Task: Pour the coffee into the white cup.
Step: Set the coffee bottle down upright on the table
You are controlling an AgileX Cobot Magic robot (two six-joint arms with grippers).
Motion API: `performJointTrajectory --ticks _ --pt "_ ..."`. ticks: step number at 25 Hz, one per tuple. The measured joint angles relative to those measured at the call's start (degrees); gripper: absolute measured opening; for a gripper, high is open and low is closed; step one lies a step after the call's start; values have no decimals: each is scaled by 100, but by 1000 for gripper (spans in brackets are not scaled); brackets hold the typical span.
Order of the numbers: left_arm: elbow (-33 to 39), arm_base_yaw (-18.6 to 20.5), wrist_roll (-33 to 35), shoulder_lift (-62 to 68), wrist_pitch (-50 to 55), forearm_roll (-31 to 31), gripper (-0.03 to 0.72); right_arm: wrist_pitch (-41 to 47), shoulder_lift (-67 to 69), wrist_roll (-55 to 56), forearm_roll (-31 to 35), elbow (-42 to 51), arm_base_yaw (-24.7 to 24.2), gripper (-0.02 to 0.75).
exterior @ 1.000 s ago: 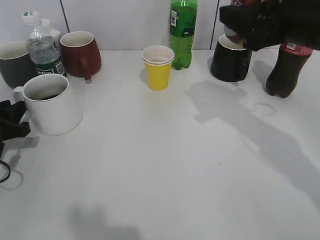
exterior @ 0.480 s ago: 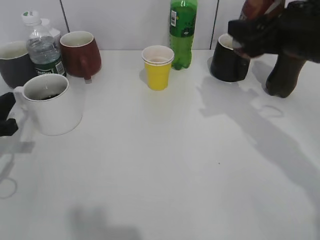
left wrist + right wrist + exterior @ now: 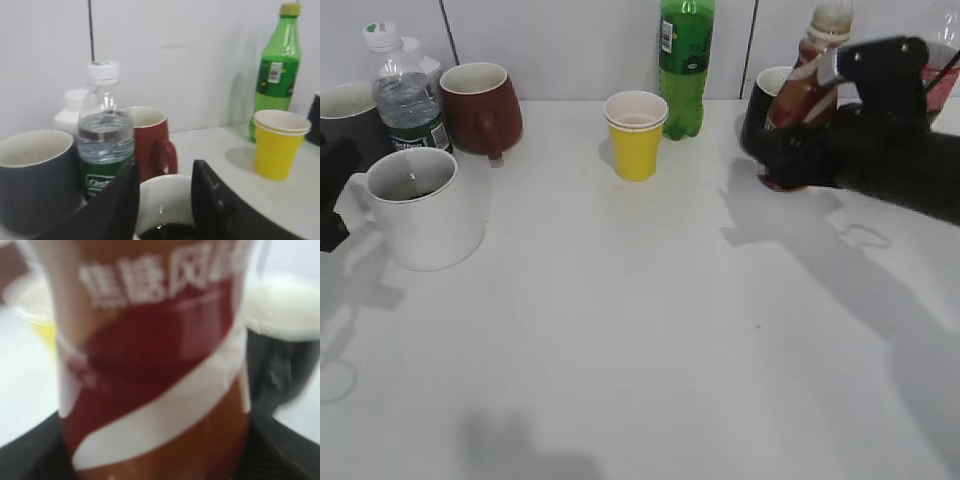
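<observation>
**Coffee bottle in my right end effector, white cup at far left**

Coffee bottle [image 3: 804, 92], brown with white swirls, sits pinched in my right end effector [image 3: 798, 150] at the back right of the tabletop [image 3: 650, 330], tilted a little with its cap uppermost. In the right wrist view the bottle [image 3: 155, 365] fills nearly the whole picture, with white lettering across its top and my dark fingers [image 3: 30, 450] pressing it from both sides. It stands just in front of the black mug [image 3: 761, 106], which has a white inside.

The white cup [image 3: 420, 208] rests upright at the left of the tabletop, well apart from the bottle, with dark liquid low inside. My left end effector [image 3: 162, 200] is held level and part open off to the left of the cup, pinching nothing.

Behind the cup stand a grey mug [image 3: 345, 125], a clear water bottle [image 3: 405, 95] and a dark red mug [image 3: 480, 107]. Near the middle back are a yellow paper cup [image 3: 636, 135] and a green bottle [image 3: 686, 65], just beside each other.
</observation>
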Motion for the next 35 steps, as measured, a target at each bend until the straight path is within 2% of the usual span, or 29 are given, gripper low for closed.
performJointTrajectory --ticks 4,7,25,30,35 --pt "0 0 -95 -42 1 266 274 -407 497 -629 686 54 0 536" --pt "0 0 -119 -42 5 335 274 -716 844 -777 853 54 0 536" --pt "0 0 -125 -42 12 380 274 -898 1309 -833 898 54 0 536" --pt "0 0 -264 -42 12 392 274 -685 1195 -844 903 120 0 582" --pt "-24 0 -404 -42 109 391 274 -533 941 -844 905 386 0 596"
